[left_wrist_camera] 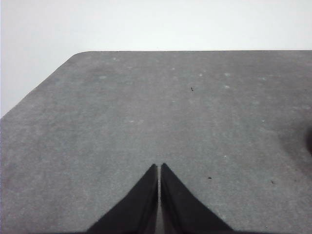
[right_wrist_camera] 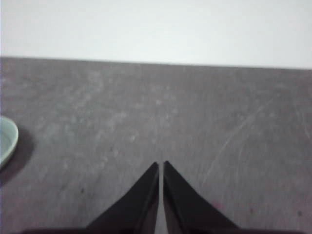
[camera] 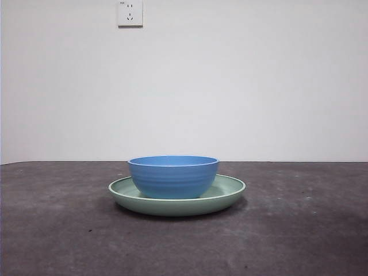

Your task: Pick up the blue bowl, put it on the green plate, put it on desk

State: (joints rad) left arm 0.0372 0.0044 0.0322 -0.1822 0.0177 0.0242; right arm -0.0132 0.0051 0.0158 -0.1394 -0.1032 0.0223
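Left gripper (left_wrist_camera: 159, 167): jaws pressed together tip to tip, nothing between them, held above bare desk (left_wrist_camera: 146, 112) well clear of the crockery. Right gripper (right_wrist_camera: 161, 165): jaws likewise closed on nothing, poised over the desk, with an edge of the green plate (right_wrist_camera: 7, 140) visible off to one side and not touching the jaws. Neither arm visible in the front view.

Desk surface: dark grey-brown, matte, faintly mottled, with fine scratches and small specks. One rounded corner of the tabletop visible in the left wrist view.

Green plate (camera: 227, 197): flat on the desk near the middle of the front view, upright, low rim fully visible on both sides of the bowl. Soft shadow beneath the rim.

Blue bowl (camera: 173, 177): seated upright inside the green plate, base resting on the plate floor, set slightly toward the plate's left side as seen from the front. Rim level, faint horizontal ridges around the wall. Interior contents not visible from this low angle.

Beyond the desk's far edge: plain white wall (camera: 259, 86). White power socket (camera: 130, 12) mounted high on the wall, above and left of the bowl.
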